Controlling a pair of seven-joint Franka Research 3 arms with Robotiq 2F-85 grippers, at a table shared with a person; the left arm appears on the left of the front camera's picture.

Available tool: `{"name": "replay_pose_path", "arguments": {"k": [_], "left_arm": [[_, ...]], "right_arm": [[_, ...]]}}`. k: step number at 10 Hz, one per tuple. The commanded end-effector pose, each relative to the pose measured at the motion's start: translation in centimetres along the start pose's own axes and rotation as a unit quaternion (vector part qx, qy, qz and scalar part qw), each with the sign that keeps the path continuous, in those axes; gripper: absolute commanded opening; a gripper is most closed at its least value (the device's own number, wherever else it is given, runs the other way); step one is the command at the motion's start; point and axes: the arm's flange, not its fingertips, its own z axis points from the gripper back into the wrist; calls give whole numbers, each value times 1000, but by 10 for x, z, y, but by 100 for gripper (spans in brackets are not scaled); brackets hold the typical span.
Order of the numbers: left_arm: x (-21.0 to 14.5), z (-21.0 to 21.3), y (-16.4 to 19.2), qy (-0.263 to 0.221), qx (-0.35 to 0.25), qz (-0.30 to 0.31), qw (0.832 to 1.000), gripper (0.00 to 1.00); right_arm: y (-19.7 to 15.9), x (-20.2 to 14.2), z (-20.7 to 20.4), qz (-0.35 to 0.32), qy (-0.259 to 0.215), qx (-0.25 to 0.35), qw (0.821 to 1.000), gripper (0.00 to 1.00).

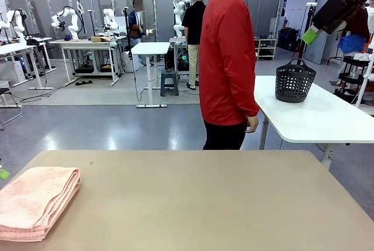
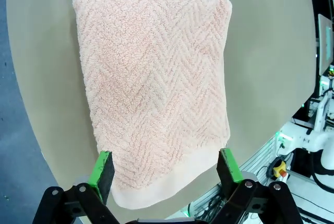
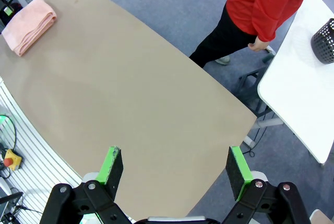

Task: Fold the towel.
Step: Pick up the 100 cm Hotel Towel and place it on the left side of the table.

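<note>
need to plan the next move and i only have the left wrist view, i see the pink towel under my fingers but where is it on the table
Observer: In the front view the towel lies folded at the tan table's near left corner.
Operator: ok and where's the right gripper
Observer: The right gripper is open, high over the table's other end, holding nothing.
Operator: anyone close to the table
Observer: A person in a red jacket stands at the far side, turned sideways, hands away from the towel.
Operator: anything else around
Observer: A dark basket sits on a separate white table behind the person.
</note>
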Motion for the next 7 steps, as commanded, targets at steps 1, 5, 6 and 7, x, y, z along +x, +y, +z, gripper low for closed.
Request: {"name": "replay_pose_path", "arguments": {"k": [1, 5, 6, 7], "left_arm": [[3, 2, 2, 0, 0, -1, 1000, 100], [3, 2, 2, 0, 0, -1, 1000, 100], [3, 2, 2, 0, 0, -1, 1000, 100], [3, 2, 2, 0, 0, -1, 1000, 100]], "right_arm": [[0, -1, 1, -1, 0, 1, 1000, 100], [0, -1, 1, -1, 0, 1, 1000, 100], [0, -1, 1, -1, 0, 1, 1000, 100], [0, -1, 1, -1, 0, 1, 1000, 100]]}}
